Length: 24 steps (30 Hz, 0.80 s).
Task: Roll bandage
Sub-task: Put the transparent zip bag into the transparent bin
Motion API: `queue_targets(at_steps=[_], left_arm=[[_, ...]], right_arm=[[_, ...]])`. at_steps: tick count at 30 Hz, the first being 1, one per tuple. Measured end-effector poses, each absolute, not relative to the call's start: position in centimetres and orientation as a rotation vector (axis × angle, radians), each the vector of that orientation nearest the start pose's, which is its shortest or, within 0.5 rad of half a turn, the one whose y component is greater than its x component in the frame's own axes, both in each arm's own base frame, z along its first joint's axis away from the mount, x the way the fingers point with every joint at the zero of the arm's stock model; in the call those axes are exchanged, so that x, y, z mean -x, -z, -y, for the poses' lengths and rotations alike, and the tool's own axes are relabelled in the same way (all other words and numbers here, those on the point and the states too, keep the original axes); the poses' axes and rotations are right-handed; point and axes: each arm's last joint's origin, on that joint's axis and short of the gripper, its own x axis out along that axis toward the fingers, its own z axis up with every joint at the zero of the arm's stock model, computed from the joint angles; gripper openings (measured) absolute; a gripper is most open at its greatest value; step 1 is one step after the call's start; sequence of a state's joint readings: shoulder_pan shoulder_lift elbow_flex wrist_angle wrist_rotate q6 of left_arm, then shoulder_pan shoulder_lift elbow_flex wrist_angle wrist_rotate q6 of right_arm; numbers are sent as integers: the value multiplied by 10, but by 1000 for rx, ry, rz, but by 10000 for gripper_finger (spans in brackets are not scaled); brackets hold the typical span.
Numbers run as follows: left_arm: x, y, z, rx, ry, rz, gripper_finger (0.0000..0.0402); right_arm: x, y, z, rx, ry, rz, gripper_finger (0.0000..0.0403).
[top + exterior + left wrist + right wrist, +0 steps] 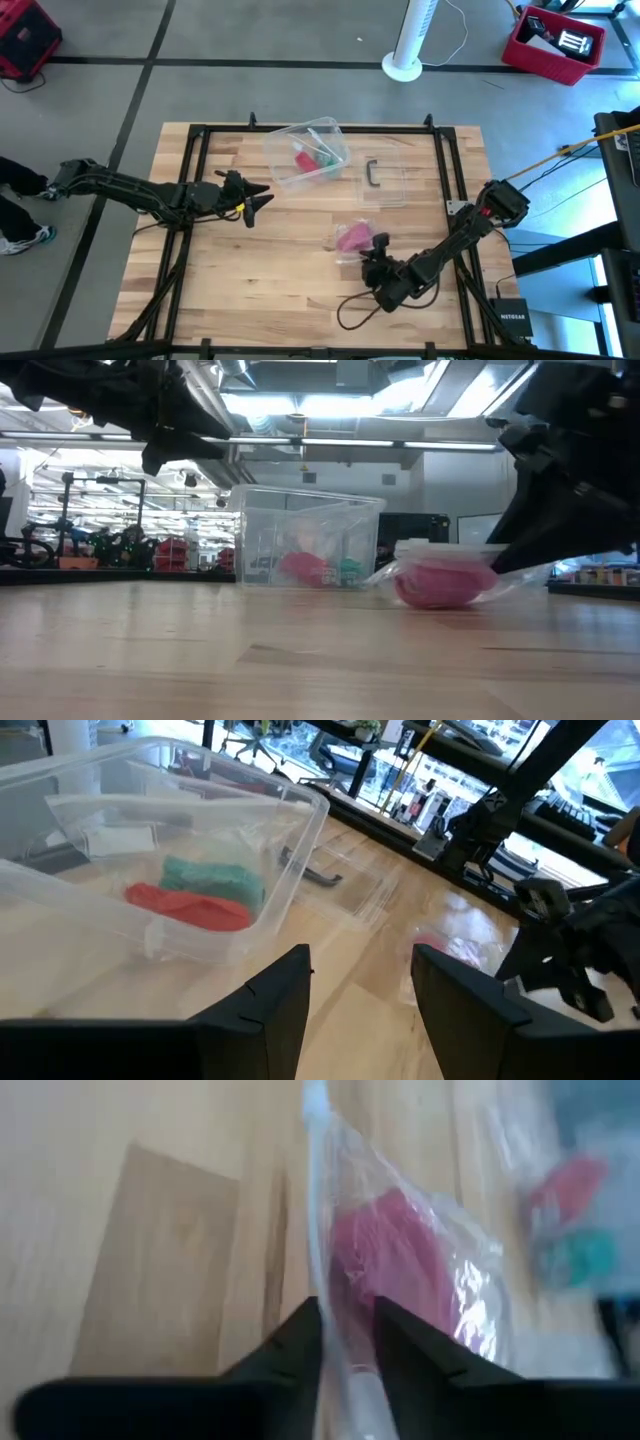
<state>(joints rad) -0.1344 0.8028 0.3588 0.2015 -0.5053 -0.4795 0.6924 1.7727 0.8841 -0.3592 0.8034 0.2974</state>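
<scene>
Wooden table (250,270) noted, clear plastic wrapper (440,1250) lying right of centre, pink bandage (352,237) bunched inside it, long axis not discernible, right gripper (347,1342) just beside, jaws narrowed apparently onto the wrapper's edge, left gripper (360,982) partly open, empty, near the clear box (150,850).

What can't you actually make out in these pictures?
- The bandage: inside the clear plastic wrapper; every view shows only a pink lump, so rolled or loose cannot be told.
- Right gripper: fingers close on the wrapper's edge, but whether they pinch it is hidden by blur in its wrist view.
- Red and green contents of the clear box: too vague through the plastic to name.
- Left gripper: open; in the low view, its arm partly cut off by the top edge.
</scene>
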Motion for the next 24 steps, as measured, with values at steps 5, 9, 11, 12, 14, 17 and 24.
queue_targets(at_steps=[5, 9, 11, 12, 14, 17, 24], left_arm=[[-174, -219, 10, 382, -414, -150, 166], [-174, -219, 10, 381, -414, -149, 166], [-174, -219, 10, 384, -414, -150, 166], [-174, -219, 10, 386, -415, -150, 166], [-174, -219, 10, 394, -415, -148, 166], [-174, -219, 10, 372, -415, -157, 166], [-175, -215, 10, 332, -418, -193, 166]], right_arm=[[-247, -122, -169, 459, 210, -935, 11], [-249, -117, -161, 410, 206, -988, 19], [-254, -129, -161, 402, 224, -956, 9], [-258, -139, -161, 401, 230, -937, 7], [-265, -166, -159, 404, 254, -887, 9], [-272, -213, -147, 412, 286, -822, 6], [-294, -312, -71, 220, 361, -641, 4]])
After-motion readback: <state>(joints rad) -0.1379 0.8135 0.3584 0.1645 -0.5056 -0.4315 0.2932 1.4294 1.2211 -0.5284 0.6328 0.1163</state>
